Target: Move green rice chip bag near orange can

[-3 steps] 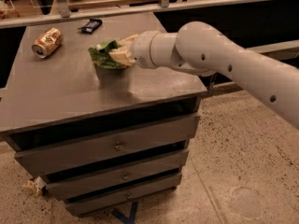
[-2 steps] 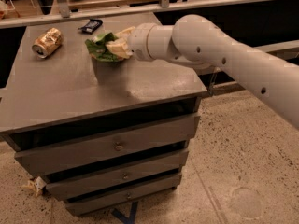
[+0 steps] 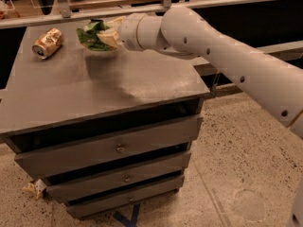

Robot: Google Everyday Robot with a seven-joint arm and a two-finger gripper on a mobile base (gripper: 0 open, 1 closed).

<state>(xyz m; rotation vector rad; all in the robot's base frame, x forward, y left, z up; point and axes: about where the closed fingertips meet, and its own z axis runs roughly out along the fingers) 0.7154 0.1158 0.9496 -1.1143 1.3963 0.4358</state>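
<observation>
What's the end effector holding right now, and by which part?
The green rice chip bag, pinched at its side away from the orange can by the end effector, above the rear of the cabinet top.

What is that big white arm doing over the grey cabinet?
A robot arm reaches across the top of a grey drawer cabinet. Its end effector is shut on a green rice chip bag and holds it a little above the surface, near the back edge. An orange can lies on its side further toward the picture's left, apart from the bag. The bag has not yet been set down by the can.
</observation>
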